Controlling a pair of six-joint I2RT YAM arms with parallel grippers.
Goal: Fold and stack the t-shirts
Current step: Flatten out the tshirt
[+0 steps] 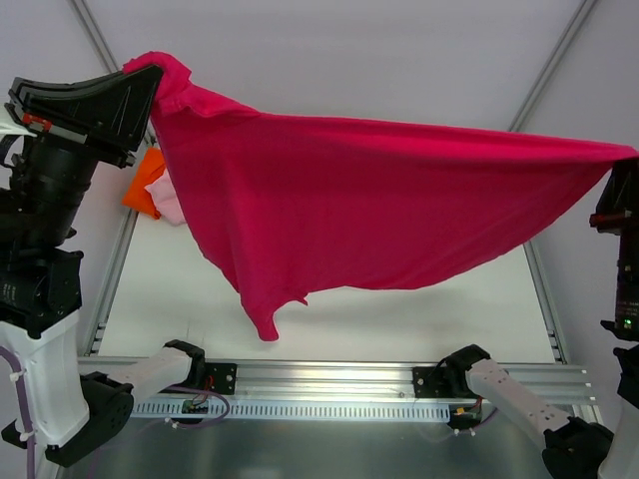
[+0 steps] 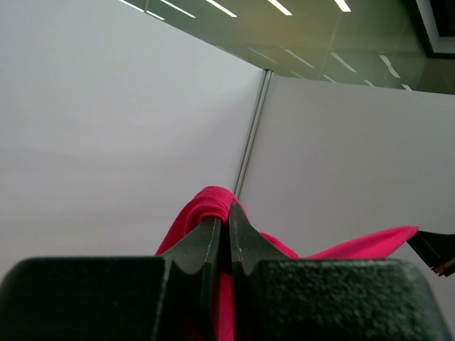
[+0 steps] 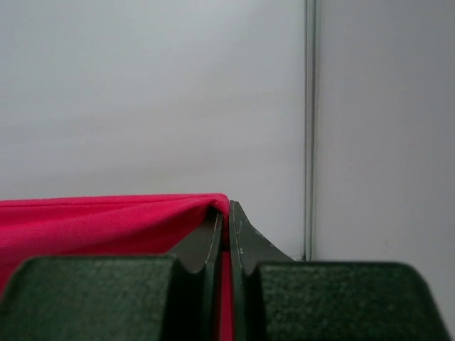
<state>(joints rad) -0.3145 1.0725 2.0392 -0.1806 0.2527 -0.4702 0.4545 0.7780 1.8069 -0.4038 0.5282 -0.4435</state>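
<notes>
The large crimson t-shirt [image 1: 359,205] hangs stretched in the air between both arms, its lower edge drooping to a point near the table's front. My left gripper [image 1: 150,72] is shut on its upper left corner; the cloth bulges over the fingertips in the left wrist view [image 2: 213,202]. My right gripper [image 1: 621,165] is shut on the shirt's right corner, seen pinched between the jaws in the right wrist view [image 3: 142,220]. The orange t-shirt [image 1: 145,185] and the light pink t-shirt [image 1: 168,203] lie as small bundles at the table's far left, partly hidden behind the crimson cloth.
The white table [image 1: 419,319] lies below the hanging shirt. A metal rail [image 1: 329,374] with both arm bases runs along the near edge. White walls enclose the back and sides.
</notes>
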